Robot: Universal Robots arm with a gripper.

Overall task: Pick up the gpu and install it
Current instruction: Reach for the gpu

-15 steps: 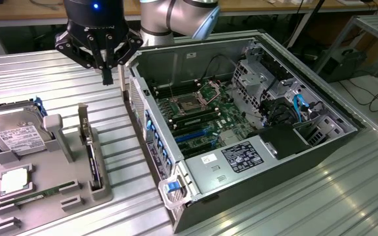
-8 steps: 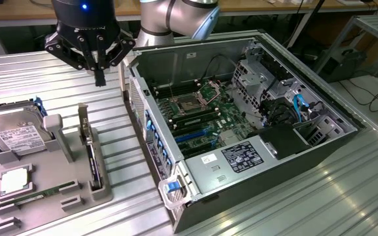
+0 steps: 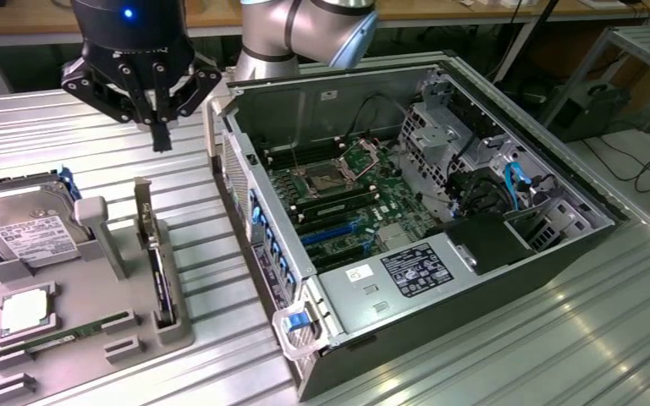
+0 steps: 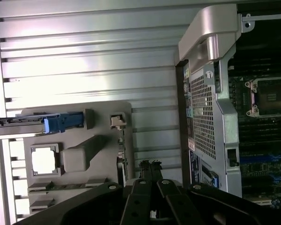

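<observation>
The gpu [image 3: 158,272] is a thin dark card standing on edge in a slot of the grey holder tray [image 3: 88,338], its silver bracket end toward the back. My gripper [image 3: 162,139] hangs above the table just behind that end of the card, jaws shut with nothing between them. In the wrist view the closed fingertips [image 4: 150,165] point down beside the gpu [image 4: 122,154] and its bracket [image 4: 117,121]. The open computer case [image 3: 551,254] lies on its side to the exterior view's right, with the green motherboard [image 3: 354,207] exposed.
On the tray also sit a silver hard drive [image 3: 26,227] in a blue caddy, a square processor [image 3: 26,309] and a green memory stick [image 3: 68,334]. The case's side wall [image 3: 260,228] rises close beside the tray. The ribbed metal table [image 3: 551,338] extends in front.
</observation>
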